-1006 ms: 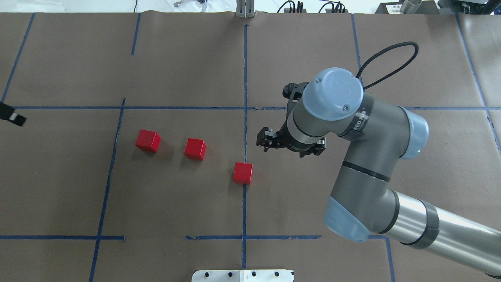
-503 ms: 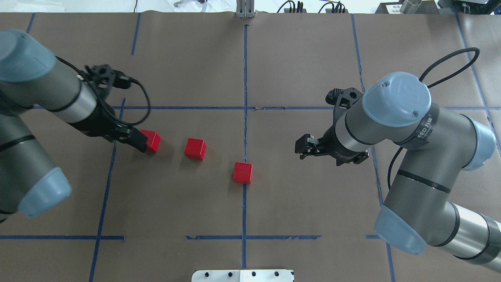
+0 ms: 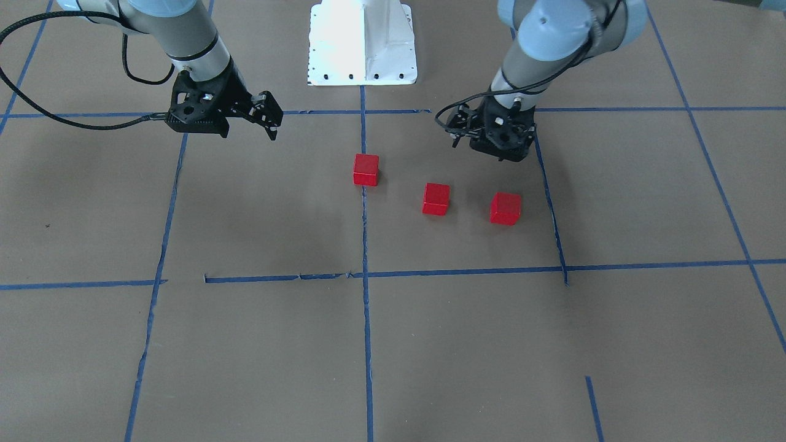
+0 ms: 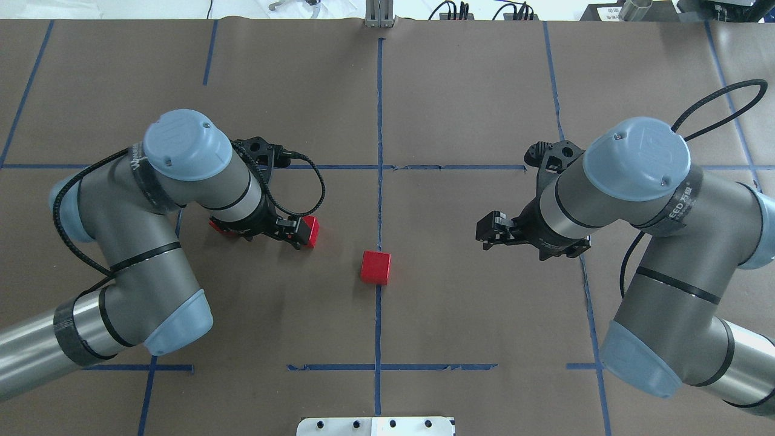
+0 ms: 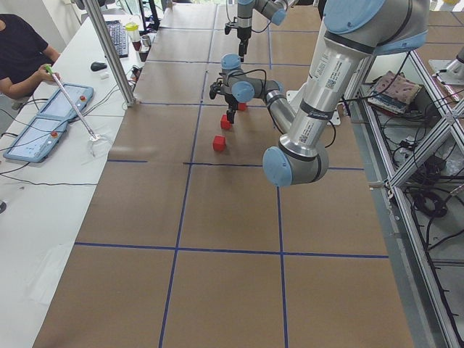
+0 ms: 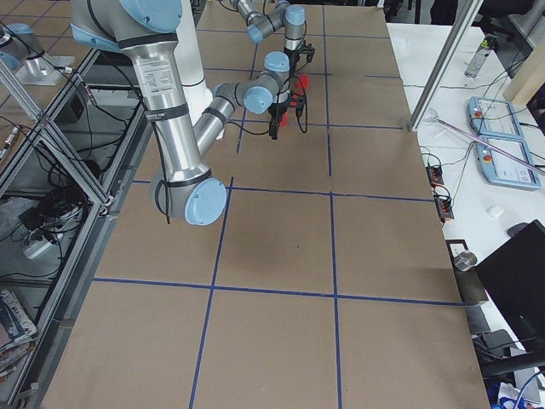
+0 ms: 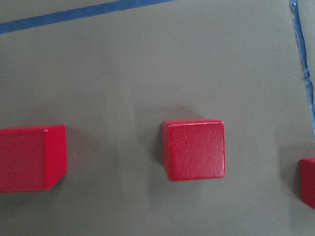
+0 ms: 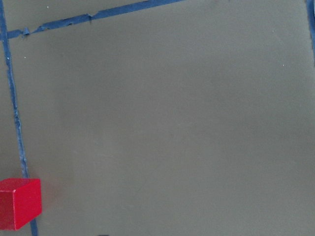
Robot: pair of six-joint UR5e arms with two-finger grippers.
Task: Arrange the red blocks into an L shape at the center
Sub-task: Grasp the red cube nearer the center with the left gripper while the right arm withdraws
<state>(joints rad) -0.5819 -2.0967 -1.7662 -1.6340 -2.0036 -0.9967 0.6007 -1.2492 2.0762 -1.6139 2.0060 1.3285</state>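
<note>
Hovering left gripper (image 4: 298, 233) over middle small bright-red cube (image 7: 194, 150), claw open; hanging right gripper (image 4: 489, 230) open, right of matching cube (image 4: 375, 267) sitting on blue tape line (image 4: 379, 121).

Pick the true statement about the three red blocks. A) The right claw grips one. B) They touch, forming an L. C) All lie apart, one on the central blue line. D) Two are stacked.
C: the front view shows paper between the center block, middle block and outer block, the first sitting on the blue tape line.
</note>
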